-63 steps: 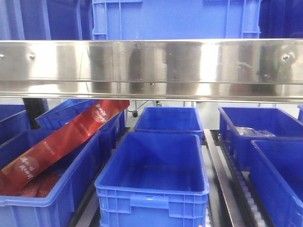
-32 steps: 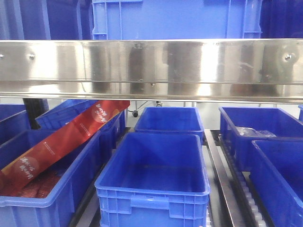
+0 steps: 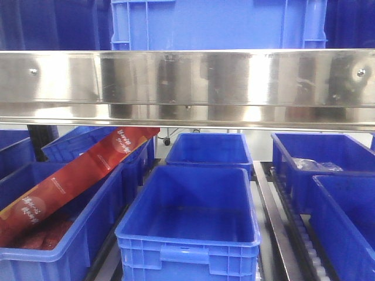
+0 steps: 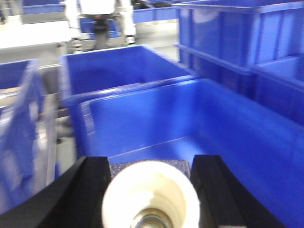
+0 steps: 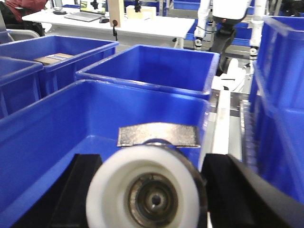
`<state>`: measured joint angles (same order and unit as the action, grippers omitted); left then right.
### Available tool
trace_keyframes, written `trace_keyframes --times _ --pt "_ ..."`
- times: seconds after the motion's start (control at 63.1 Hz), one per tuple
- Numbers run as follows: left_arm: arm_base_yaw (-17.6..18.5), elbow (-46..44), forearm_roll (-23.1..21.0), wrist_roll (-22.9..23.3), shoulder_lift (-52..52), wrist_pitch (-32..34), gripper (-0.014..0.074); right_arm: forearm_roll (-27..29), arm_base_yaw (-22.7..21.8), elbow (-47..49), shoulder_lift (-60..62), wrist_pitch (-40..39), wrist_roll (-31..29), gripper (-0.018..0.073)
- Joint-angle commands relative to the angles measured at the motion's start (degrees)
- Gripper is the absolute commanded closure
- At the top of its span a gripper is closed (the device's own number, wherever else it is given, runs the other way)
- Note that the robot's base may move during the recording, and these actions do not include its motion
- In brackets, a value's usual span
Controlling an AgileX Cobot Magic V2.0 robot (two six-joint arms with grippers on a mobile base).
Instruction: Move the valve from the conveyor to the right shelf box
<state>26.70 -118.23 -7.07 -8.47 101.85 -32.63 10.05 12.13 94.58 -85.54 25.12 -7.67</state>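
Over a box [image 5: 42,142], right gripper [image 5: 152,172] (part-open) clamps valve [image 5: 148,199]

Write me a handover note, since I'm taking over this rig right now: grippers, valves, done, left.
Left gripper: shut on a cream valve, held over a blue box.
Right gripper: shut on a white valve, above a second blue box.
The conveyor is in view.
Done: both valves are picked up.
Left: neither is released; check which box is the right shelf box, then lower and let go.
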Motion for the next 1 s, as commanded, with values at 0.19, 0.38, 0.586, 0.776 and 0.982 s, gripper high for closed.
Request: trace_keyframes --times 0.19,0.38,0.586,0.776,0.982 --pt "2.27 -5.40 -4.55 0.15 5.91 2.71 0.0707 0.67 4.58 1.40 -4.42 -8.02 -0.41 0.0726" --pt "2.27 -5.40 -4.81 0.15 7.02 2.43 0.0683 0.72 5.10 1.40 -6.03 -7.42 -0.41 0.0602" --pt "2.27 -5.40 -4.81 0.15 7.36 2.03 0.0306 0.86 5.10 1.40 -6.42 -6.10 -0.41 0.0247" --pt "2.27 -5.40 -4.81 0.15 7.36 1.80 0.0138 0.86 5.10 1.40 -6.52 -4.38 -0.41 0.0150" --pt "2.27 -5.40 -4.68 0.15 6.33 1.14 0.0308 0.86 5.10 1.40 -5.44 -3.96 -0.41 0.0239"
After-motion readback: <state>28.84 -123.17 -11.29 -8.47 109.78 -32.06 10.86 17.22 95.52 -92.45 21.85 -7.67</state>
